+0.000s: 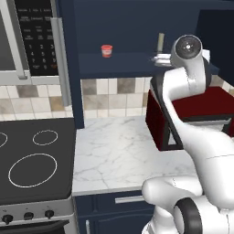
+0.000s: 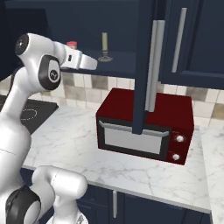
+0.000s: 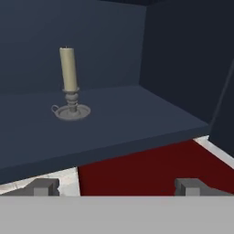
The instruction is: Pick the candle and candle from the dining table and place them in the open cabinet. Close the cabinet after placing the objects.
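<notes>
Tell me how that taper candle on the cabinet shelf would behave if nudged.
The taper candle stands tall and slim on a small round holder, so a push high up would probably tip it. A low push on its holder would more likely slide it along the flat cabinet shelf.

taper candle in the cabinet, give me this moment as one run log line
taper candle: upright on cabinet shelf | fingers: open, empty, clear of candle | cabinet door: open | red cup: on shelf
</notes>
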